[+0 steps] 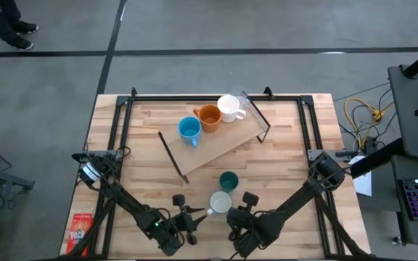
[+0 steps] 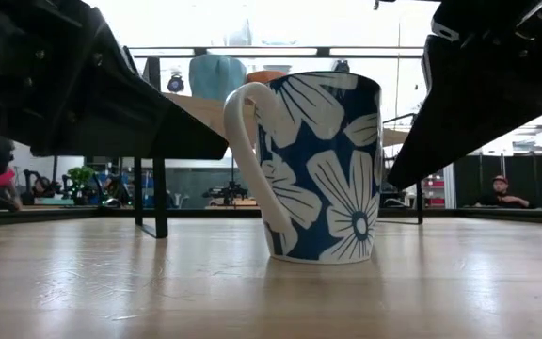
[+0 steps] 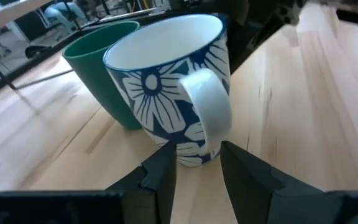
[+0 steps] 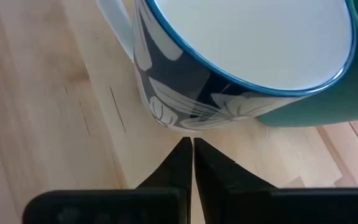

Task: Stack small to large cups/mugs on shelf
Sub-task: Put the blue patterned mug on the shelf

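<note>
Blue-and-white flowered mug (image 2: pixel 316 168) fills the low view, upright on the desk (image 2: pixel 271 292), handle turned toward the left arm's side. High view places it near the front edge, between the two grippers, with the dark teal mug (image 1: pixel 228 180) just behind it, touching or nearly so.

Left gripper (image 3: pixel 197 163): jaws part-open, one finger either side of the handle's lower end, straddling it. Cannot confirm contact with the handle; no firm grasp evident.

Right gripper (image 4: pixel 187 152): jaws clenched on nothing, tips pointed at the mug's base from the opposite side, just short of the wall.

Shelf (image 1: pixel 223 145) lies well beyond, angled across the desk's middle, already carrying the light blue mug (image 1: pixel 189 129), orange mug (image 1: pixel 209 116) and white mug (image 1: pixel 228 108) in a row.

Key relation: handle lies directly ahead of the left jaws, its loop vertical and in line with the gap. Left arm is the better placed; judgement is that closing on the handle comes next, then a lift toward the shelf.
</note>
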Controlling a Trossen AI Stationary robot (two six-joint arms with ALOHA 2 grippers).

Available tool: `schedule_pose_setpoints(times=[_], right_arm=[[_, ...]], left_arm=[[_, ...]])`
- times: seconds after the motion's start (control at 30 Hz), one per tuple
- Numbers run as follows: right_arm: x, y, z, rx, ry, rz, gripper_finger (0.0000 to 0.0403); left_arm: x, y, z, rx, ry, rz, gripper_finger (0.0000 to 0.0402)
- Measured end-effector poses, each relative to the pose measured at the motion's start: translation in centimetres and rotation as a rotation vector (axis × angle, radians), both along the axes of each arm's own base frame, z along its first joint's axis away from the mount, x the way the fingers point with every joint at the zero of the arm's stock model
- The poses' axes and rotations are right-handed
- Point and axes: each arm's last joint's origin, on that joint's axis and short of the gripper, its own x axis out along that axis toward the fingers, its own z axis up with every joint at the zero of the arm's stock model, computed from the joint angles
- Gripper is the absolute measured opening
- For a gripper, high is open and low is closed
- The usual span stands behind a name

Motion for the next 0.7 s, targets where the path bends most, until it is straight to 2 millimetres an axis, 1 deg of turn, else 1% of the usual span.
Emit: schedule_pose_setpoints(times=[0.3, 0.7], right_arm=[[0.02, -0.03, 0.05, -0.013, -0.009, 0.000, 0.0008], [0.11, -0.05, 0.11, -0.034, -0.028, 0.005, 0.0008]], left_arm=[[0.56, 0.32, 0.25, -0.063, -0.039, 0.022, 0.0111], [0.94, 0.08, 0.69, -0.120, -0.057, 0.009, 0.0111]])
